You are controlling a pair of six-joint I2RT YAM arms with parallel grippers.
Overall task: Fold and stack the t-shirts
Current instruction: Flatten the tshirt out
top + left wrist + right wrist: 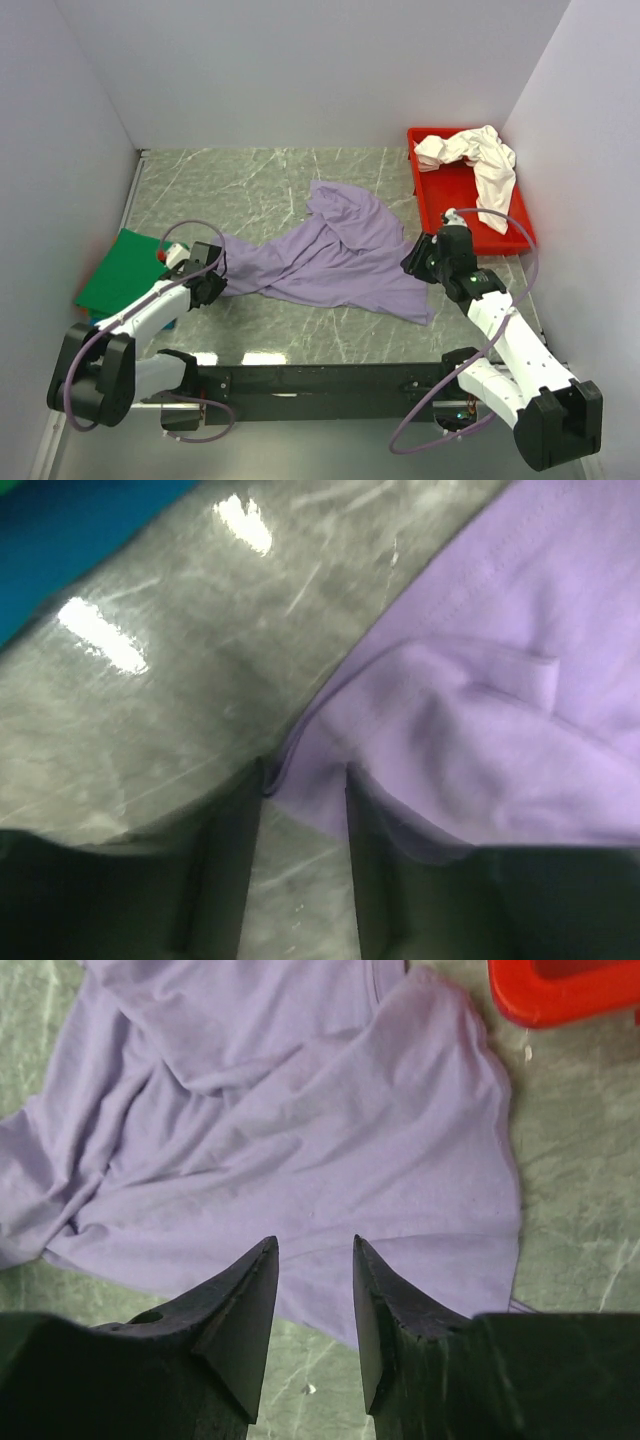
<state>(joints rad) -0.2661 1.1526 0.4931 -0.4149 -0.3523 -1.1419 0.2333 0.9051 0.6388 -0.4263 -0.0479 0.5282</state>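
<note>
Left jaws straddle an edge of the lavender shirt (340,255) — grip unclear — right jaws parted, empty.

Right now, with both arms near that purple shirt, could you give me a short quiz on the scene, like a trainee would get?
1. True or false: the lavender shirt lies neatly folded on the table.
2. What lies in the red tray? A) a pair of socks B) a white shirt C) a cup
3. Which arm's gripper hangs nearer the tray?

Key:
1. False. It lies crumpled and spread out.
2. B
3. The right gripper, jaws apart over the shirt's edge.
</note>
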